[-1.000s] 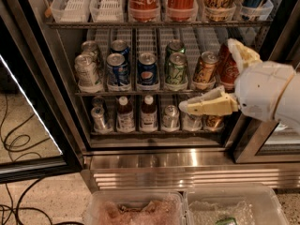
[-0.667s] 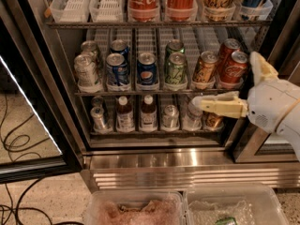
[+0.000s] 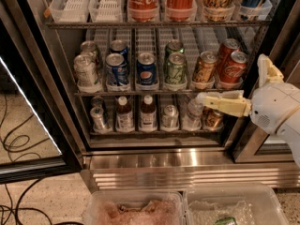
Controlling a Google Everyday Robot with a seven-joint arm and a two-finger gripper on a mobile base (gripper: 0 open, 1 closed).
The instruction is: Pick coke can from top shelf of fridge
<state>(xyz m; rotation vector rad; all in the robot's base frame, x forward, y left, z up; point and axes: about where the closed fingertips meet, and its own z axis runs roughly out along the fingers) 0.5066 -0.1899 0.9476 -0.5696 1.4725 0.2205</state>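
Pincer (image 3: pixel 230 78) hanging wide open and empty at the right of the fridge (image 3: pixel 187 165), well below the coke can (image 3: pixel 143 1).

The coke can and a second coke can (image 3: pixel 180 1) are standing side by side in the lanes of the top shelf (image 3: pixel 93 25), both untouched, and the upper edge of the view is cutting off their lids. The arm is running out of view at the right edge. One finger is pointing left across the bottom rack and partly hiding what may be a clear bottle (image 3: pixel 192 114) behind its tip, while the other is pointing up beside the red cans (image 3: pixel 233 67) on the middle rack. Compared with a second ago, the pincer is sitting further right, clear of the middle rack's cans, and its fingers are staying just as widely spread.
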